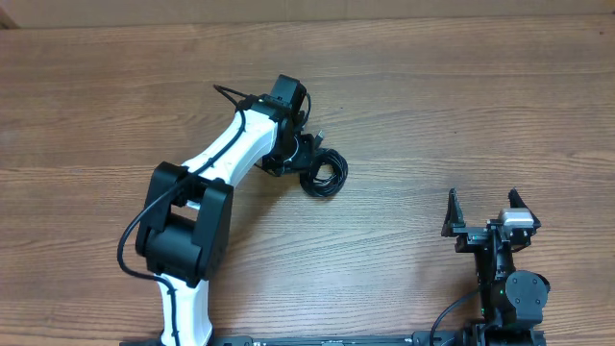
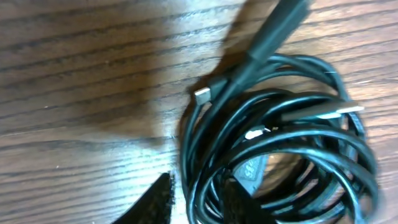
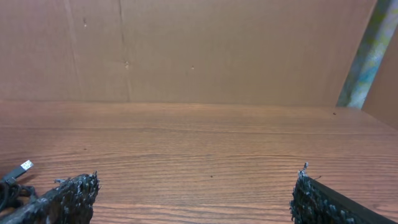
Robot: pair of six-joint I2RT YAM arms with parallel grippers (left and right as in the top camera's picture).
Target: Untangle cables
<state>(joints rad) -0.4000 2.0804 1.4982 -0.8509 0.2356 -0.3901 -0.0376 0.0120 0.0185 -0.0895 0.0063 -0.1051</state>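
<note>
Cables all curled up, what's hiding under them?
Only the wooden table shows through the loops of the cables. Under the thickest tangle, the cords themselves hide whatever is beneath.

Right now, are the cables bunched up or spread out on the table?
Bunched up: the cables loop over one another in one tight coil, with plug ends sticking out.

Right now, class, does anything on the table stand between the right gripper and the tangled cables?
Nothing visible does. Only bare wooden table lies between the open right gripper and the coiled cables.
</note>
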